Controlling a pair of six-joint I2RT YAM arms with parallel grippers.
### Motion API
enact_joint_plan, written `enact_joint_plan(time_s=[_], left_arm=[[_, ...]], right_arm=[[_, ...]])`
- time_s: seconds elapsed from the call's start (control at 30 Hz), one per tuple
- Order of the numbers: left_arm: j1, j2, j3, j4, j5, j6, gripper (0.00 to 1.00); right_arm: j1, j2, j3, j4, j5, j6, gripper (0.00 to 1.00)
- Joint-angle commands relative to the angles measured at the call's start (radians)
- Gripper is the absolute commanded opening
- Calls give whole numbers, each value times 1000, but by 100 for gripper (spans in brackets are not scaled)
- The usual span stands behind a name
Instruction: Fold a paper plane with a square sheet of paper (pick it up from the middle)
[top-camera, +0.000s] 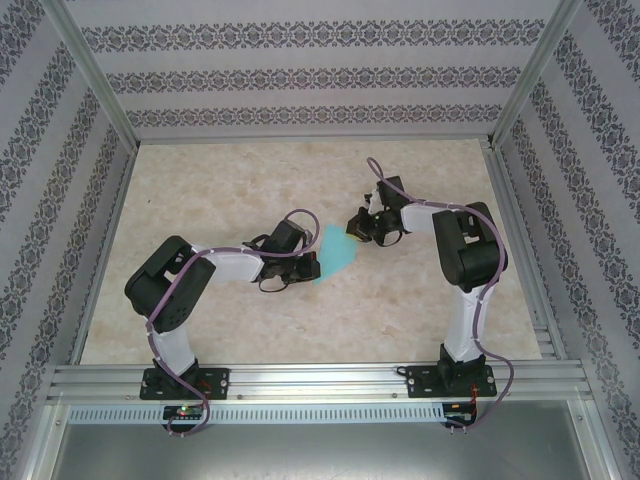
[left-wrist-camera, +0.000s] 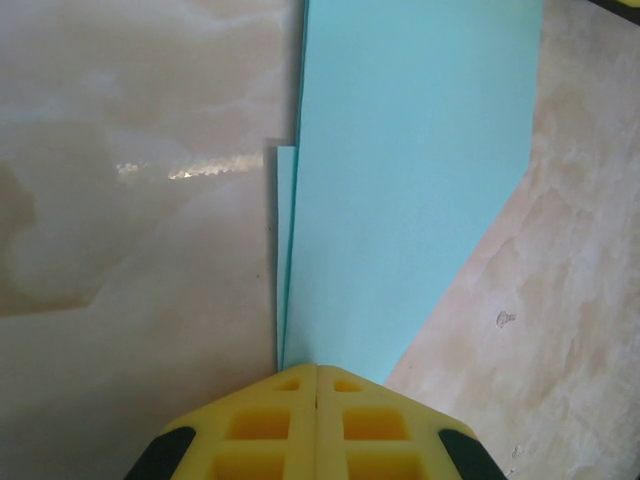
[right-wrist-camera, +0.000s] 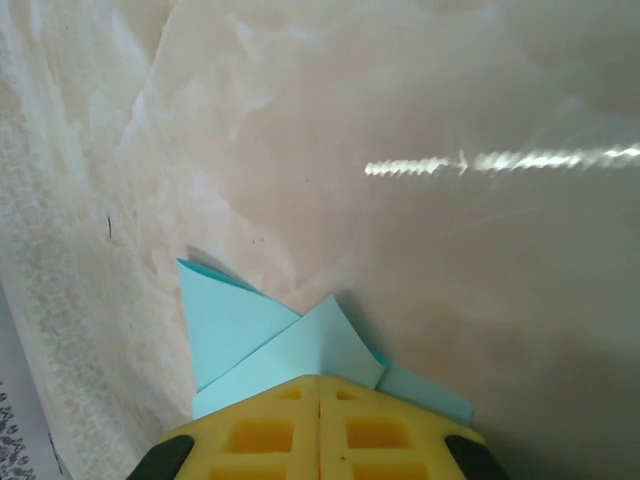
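Observation:
The turquoise sheet of paper (top-camera: 336, 254) is folded into a tapering shape and spans the gap between my two grippers over the middle of the table. My left gripper (top-camera: 311, 263) is shut on its near left end. In the left wrist view the folded paper (left-wrist-camera: 410, 180) runs away from the closed yellow fingertips (left-wrist-camera: 317, 368), with a second layer's edge showing on its left. My right gripper (top-camera: 358, 232) is shut on the far right end. In the right wrist view, pointed folded flaps of the paper (right-wrist-camera: 255, 325) stick out past the closed gripper (right-wrist-camera: 320, 378).
The marble-patterned tabletop (top-camera: 250, 180) is fenced by patterned walls and aluminium posts. A metal rail (top-camera: 320, 380) carrying both arm bases runs along the near edge. The right arm's elbow (top-camera: 470, 245) stands tall well to the right of the paper.

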Motion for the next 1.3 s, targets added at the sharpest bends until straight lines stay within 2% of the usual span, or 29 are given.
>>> enact_joint_plan(time_s=[0.0, 0.27, 0.4, 0.53, 0.73, 0.9, 1.27], left_arm=[[-13, 20, -65, -228, 9, 22, 0], [-13, 16, -60, -222, 3, 22, 0], [-13, 16, -37, -222, 0, 22, 0], [-13, 19, -22, -218, 0, 22, 0], [-13, 19, -19, -214, -5, 22, 0], [-13, 19, -13, -213, -6, 22, 0], [-13, 22, -9, -205, -8, 22, 0]], right_arm=[[-66, 46, 44, -2, 217, -16, 7], [-108, 30, 122, -36, 247, -6, 7], [-95, -87, 71, -8, 205, -8, 7], [-28, -230, -40, 14, 177, -1, 7], [136, -314, -196, 111, 153, 82, 7], [231, -307, -239, 175, 155, 133, 7], [284, -182, -222, 244, 131, 173, 7]])
